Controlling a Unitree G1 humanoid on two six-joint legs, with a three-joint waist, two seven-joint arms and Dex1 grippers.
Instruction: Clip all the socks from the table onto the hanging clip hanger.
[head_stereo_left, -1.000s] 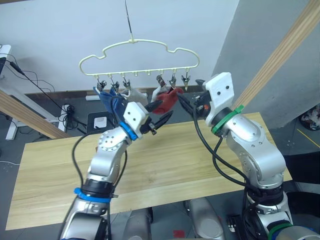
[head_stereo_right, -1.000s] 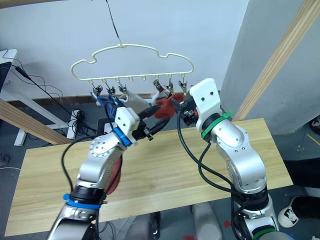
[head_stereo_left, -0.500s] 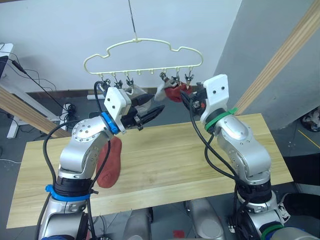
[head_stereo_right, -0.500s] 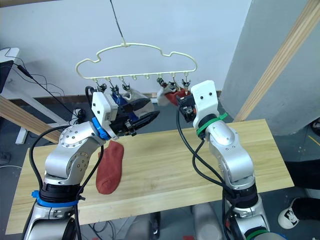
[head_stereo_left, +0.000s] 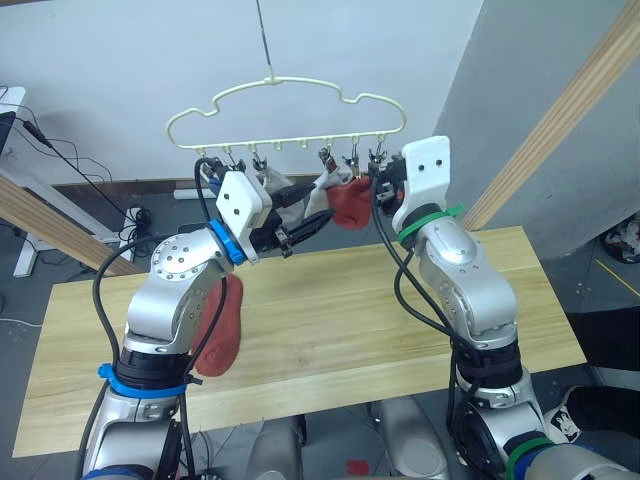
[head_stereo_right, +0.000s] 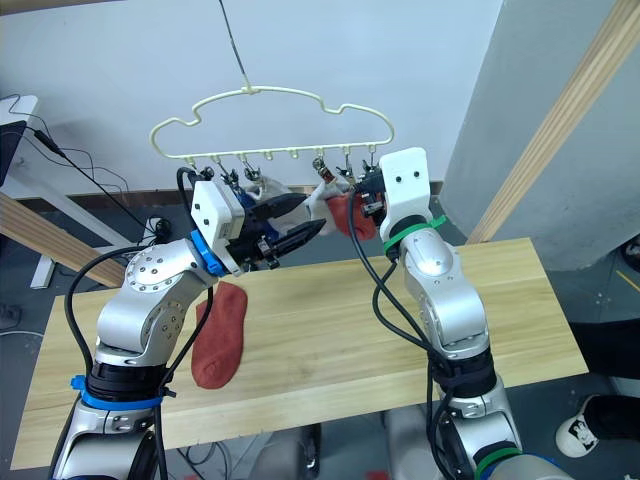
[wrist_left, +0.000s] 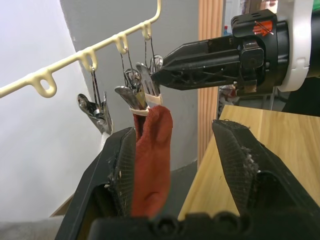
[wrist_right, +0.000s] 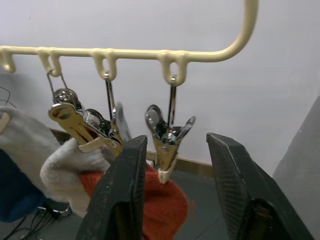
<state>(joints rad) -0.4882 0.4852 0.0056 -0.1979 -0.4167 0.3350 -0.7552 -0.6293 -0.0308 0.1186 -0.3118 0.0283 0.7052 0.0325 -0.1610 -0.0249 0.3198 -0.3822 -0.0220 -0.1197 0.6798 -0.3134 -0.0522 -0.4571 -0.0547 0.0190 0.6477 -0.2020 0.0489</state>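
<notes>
While one rust-red sock (head_stereo_right: 222, 334) lies flat on the table (head_stereo_right: 330, 340) towards its left end, partly hidden behind the left arm, the other socks are seen clipped along the clip hanger (head_stereo_left: 285, 110) overhead. From the left, a blue sock (head_stereo_right: 255, 222) is hung near the hanger's left clips, a light grey sock (head_stereo_left: 300, 205) is found beside it, and a second rust-red sock (head_stereo_left: 350, 203) is suspended under the clips near the right end. The left gripper (head_stereo_left: 305, 228) is raised above the table, just below the clip row, with its fingers spread apart and nothing between them; in the left wrist view the hanging rust-red sock is seen just beside one finger (wrist_left: 122, 170). The right gripper (wrist_right: 172, 192) is held level with the rightmost clip (wrist_right: 167, 137), which is seen unoccupied. Its fingers are parted, with the clip framed between them. The hanging red sock is located just beside this gripper.
</notes>
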